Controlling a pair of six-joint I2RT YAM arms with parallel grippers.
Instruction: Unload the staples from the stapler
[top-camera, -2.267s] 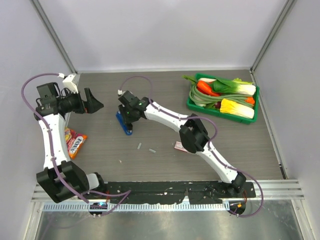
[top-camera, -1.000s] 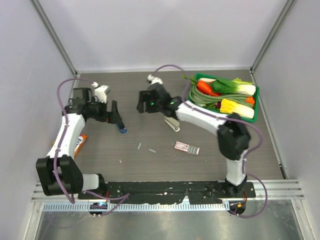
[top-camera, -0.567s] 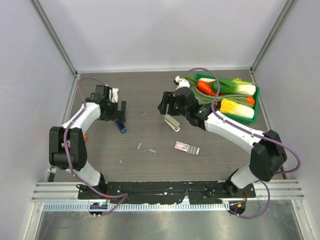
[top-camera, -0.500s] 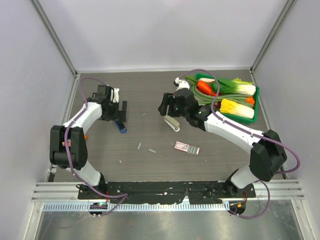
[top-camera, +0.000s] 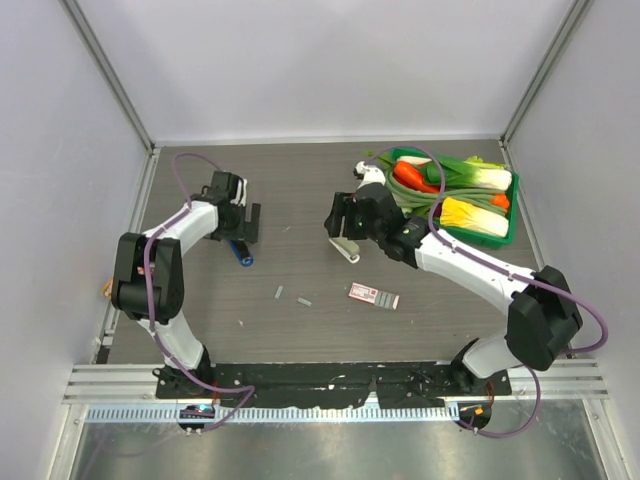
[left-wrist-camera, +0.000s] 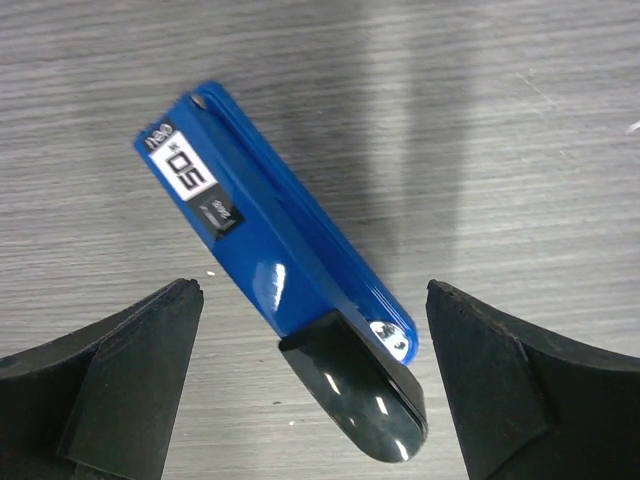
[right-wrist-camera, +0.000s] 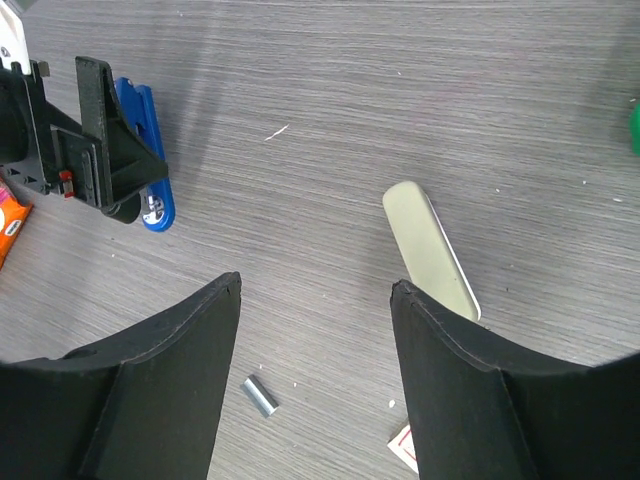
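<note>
The blue stapler (left-wrist-camera: 270, 235) lies flat on the table with its dark end (left-wrist-camera: 360, 395) nearest the camera. It also shows in the top view (top-camera: 242, 254). My left gripper (top-camera: 240, 232) is open, hovering over the stapler with a finger on either side and not touching it. My right gripper (top-camera: 336, 222) is open and empty above mid table. Short silver staples (top-camera: 279, 293) lie loose on the table, with another strip (top-camera: 304, 301) beside them. One strip shows in the right wrist view (right-wrist-camera: 261, 396).
A pale stapler lies below my right gripper. A white-and-red box (top-camera: 373, 296) lies near the front. A green tray (top-camera: 395, 212) of vegetables stands at the back right. The orange snack packet (right-wrist-camera: 8, 222) is at the left edge.
My right gripper has left the stapler and swung right, leaving the pale stapler on the table. My left gripper has moved right and come down over the stapler.
</note>
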